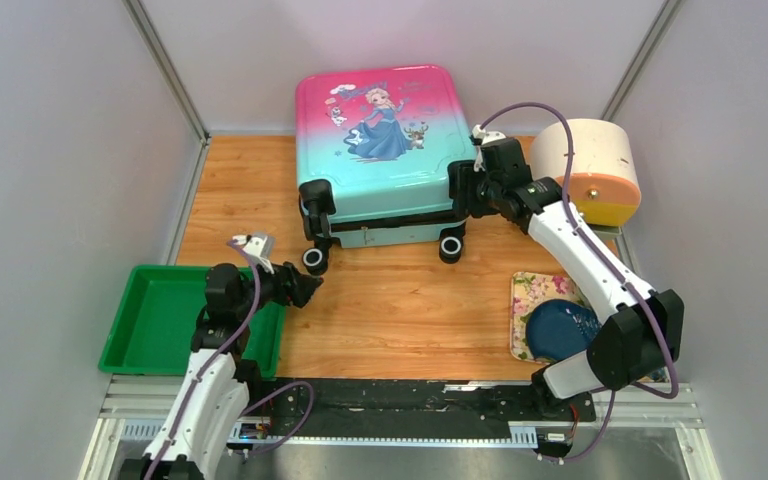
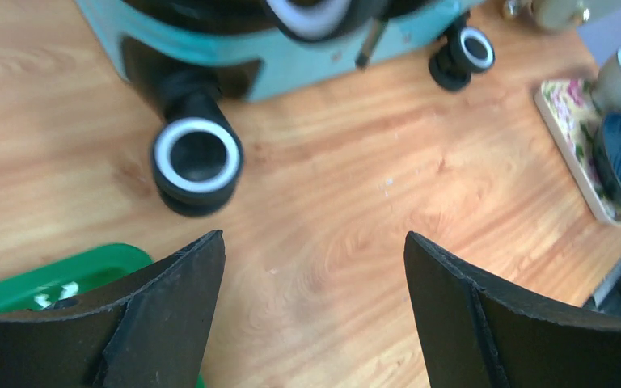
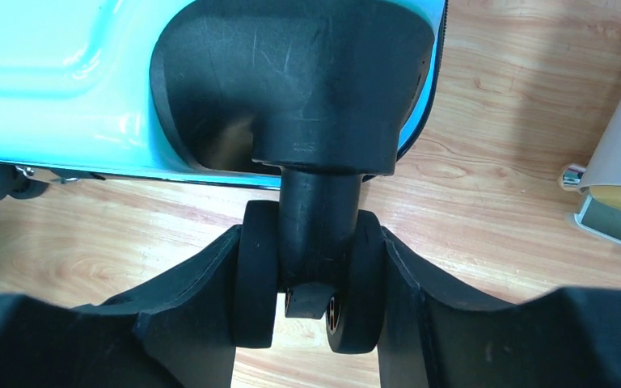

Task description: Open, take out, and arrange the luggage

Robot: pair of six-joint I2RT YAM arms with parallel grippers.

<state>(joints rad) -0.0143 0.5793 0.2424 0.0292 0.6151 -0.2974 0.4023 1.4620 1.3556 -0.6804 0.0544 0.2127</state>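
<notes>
Wood-grain table [image 1: 400, 310] with pale walls on three sides; clock positions are read from the top view, with 6 o'clock at the arm bases.

1. Luggage [image 1: 380, 140]: lies flat at 12 o'clock, against the back wall, with the princess print facing up. The pink end points to 12 o'clock; the teal end and the wheels point to 6 o'clock. A dark band runs between the upper and lower shells along the near edge.
2. Right hand [image 3: 307, 283]: reaches to the luggage corner at 4 o'clock of the shell. Its fingers are clamped on the caster wheel [image 3: 303, 283] of the upper shell, one finger on each outer face of the twin wheel.
3. Left hand [image 2: 311, 242]: fingers are spread wide apart, with only bare table between them. It hovers just beside the near left wheel [image 2: 196, 153], at 7 o'clock of the luggage, without touching it.
4. Green tray [image 1: 150, 320]: at 8 o'clock, beside the left arm.
5. Round container [image 1: 585, 160]: at 2 o'clock, cream with an orange end.
6. Floral tray [image 1: 525, 290]: at 4 o'clock, carrying a blue plate [image 1: 560, 325].
</notes>
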